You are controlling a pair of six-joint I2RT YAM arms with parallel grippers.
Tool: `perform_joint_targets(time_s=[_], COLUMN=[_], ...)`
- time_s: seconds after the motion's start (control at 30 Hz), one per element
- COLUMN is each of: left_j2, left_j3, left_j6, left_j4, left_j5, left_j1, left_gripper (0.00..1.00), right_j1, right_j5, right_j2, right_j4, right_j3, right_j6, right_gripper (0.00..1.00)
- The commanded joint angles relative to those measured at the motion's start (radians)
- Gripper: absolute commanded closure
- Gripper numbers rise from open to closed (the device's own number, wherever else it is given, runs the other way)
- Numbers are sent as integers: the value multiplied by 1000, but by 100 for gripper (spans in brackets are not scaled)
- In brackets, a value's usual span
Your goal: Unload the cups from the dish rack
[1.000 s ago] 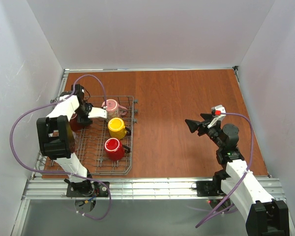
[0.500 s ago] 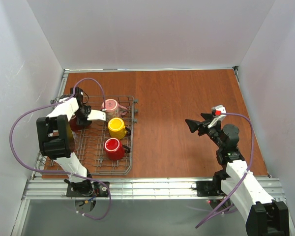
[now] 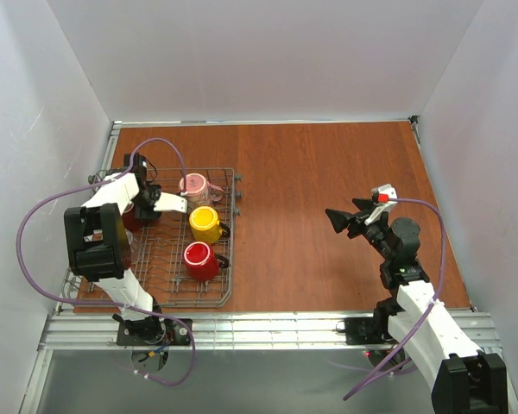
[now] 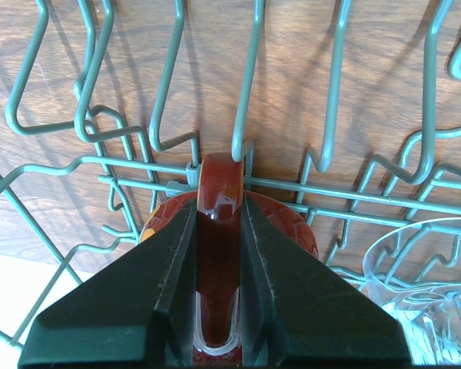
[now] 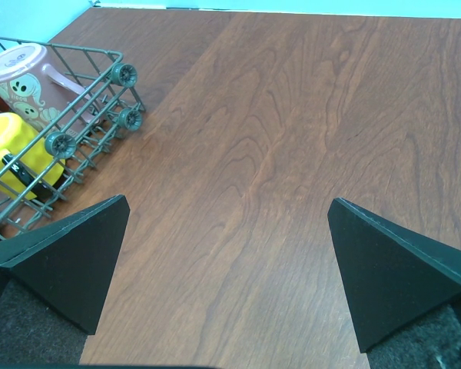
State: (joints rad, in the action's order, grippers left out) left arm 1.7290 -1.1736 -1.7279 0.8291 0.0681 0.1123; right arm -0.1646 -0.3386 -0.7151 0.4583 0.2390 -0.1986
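- Left gripper (image 4: 217,204) clamped on the handle of the dark red mug (image 4: 220,174), at the left side of the dish rack (image 3: 174,290).
- Right gripper (image 5: 227,206) spread wide over the wooden table (image 3: 328,164), well apart from the rack.
- Yellow mug (image 3: 204,224), pink mug (image 3: 194,186) and red mug (image 3: 198,260) are in the rack.

Pincers: I count two, the left pincer (image 4: 219,209) and the right pincer (image 5: 227,201).
Dish rack (image 3: 164,278): one, directly beneath the left pincer and ahead-left of the right pincer.
Red mugs: two. The dark red mug (image 4: 217,181) has its handle between the left pincer's fingers. The glossy red mug (image 3: 198,260) sits to that pincer's right, nearer the bases.
Yellow mug (image 3: 205,224): one, right of the left pincer.
Pink mug (image 3: 194,185): one, right of it and farther back.
Clear glass tumbler (image 4: 415,286): one, just nearer the bases than the left pincer.
Cups I can count: five.
Rack wheels (image 5: 124,74): three, ahead-left of the right pincer.
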Motion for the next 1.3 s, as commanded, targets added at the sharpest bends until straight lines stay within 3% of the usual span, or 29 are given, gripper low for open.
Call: perform_joint_targets(time_s=[0.0, 0.8, 1.27], left_j2=[-20, -45, -52], left_j3=[5, -224, -317], left_j6=[5, 74, 174], left_j4=[59, 148, 78], left_j5=[-42, 35, 45], left_j1=[3, 3, 4], left_gripper=[100, 100, 100], right_j1=[2, 0, 0], right_j5=[15, 29, 16], right_j2=[8, 9, 3], right_j4=[23, 23, 23], right_j3=[2, 0, 8], right_j6=[13, 13, 10], right_gripper=[1, 1, 1])
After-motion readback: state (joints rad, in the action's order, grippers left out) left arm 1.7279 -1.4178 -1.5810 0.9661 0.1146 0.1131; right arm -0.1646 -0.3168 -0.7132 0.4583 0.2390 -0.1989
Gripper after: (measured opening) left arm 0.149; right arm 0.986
